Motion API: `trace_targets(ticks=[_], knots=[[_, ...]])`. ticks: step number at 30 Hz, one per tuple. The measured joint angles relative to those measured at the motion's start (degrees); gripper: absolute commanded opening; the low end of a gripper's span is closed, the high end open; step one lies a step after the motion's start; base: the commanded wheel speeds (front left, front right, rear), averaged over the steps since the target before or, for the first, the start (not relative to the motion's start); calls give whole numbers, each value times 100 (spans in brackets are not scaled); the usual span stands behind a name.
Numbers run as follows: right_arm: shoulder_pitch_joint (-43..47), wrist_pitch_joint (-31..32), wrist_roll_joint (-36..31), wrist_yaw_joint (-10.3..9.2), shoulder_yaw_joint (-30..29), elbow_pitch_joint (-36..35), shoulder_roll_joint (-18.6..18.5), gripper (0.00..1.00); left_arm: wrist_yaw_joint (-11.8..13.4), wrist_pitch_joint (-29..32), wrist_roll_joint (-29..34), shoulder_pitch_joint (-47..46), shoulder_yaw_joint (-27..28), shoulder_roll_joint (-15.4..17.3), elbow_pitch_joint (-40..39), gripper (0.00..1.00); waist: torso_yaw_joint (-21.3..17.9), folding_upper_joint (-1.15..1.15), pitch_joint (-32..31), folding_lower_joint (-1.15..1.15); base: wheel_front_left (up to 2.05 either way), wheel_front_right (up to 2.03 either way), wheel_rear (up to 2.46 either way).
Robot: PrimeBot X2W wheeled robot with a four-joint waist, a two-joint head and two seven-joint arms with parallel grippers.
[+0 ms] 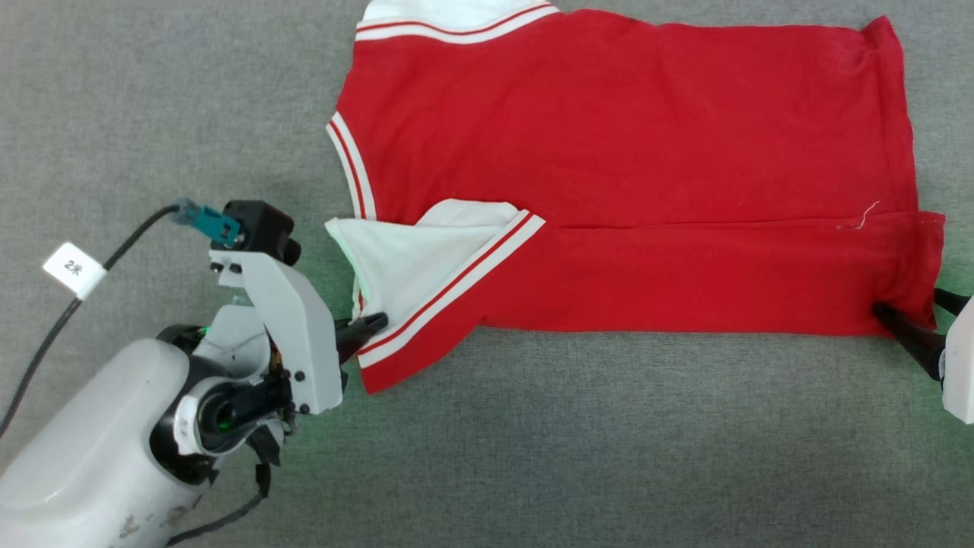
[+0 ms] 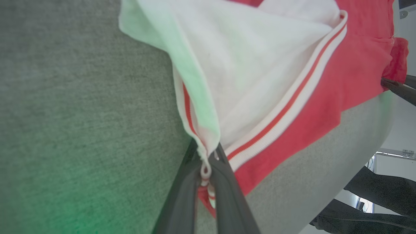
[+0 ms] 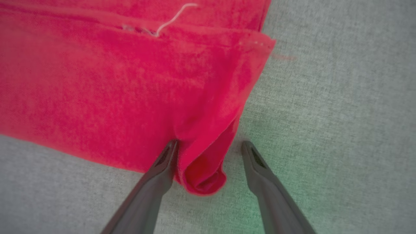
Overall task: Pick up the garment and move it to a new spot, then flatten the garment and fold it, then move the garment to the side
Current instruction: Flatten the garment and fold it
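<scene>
Two end effectors meet the garment (image 1: 624, 152) at opposite ends of its near edge. In your head view the red T-shirt lies spread on the grey bench (image 1: 533, 457), sleeves toward your left and hem toward your right. Its near long strip is folded over onto the body, so that a straight fold edge runs across it.

The near white sleeve (image 1: 411, 259) lies on top of that fold, its white-and-red stripe band (image 1: 456, 285) slanting down to the left. The far sleeve (image 1: 449, 11) is cut by the top of the frame.

Your left end effector (image 1: 374, 323) is clamped on the garment. The left wrist view shows both dark fingers (image 2: 227, 191) pressed together, with the striped edge of the sleeve pinched between them.

Your right end effector (image 3: 210, 143) stands apart. In the right wrist view its fingers straddle the near hem corner. One finger touches the cloth and the other is over bare bench just beside it. The corner curls into a small roll between them. A loose white thread (image 3: 172, 16) trails from the hem seam.

A black cable (image 1: 141, 224) with a white tag (image 1: 74, 269) runs to a teal plug (image 1: 202, 219) on the left wrist.
</scene>
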Motion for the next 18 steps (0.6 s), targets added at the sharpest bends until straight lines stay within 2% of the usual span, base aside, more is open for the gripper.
trace_targets(ticks=[1,2,3,10,18], knots=[[-10,0,12,-1,-1,4,13,60,-11,-31,4,-3,1,-14,1,0,15,0,16,0,0,0,0],[-11,-2,33,-5,-1,2,18,25,-30,-49,14,-6,1,-30,5,0,29,0,29,0,0,0,0],[-10,1,70,-5,4,3,11,0,-37,-66,23,-9,0,-38,7,0,42,0,36,0,0,0,0],[94,-34,180,1,3,-86,-34,0,-104,-192,22,118,0,-49,-47,0,81,0,-60,0,0,0,0],[648,137,394,0,-168,-354,-218,0,-30,-278,-78,818,8,298,-768,0,94,0,-227,0,0,0,0]])
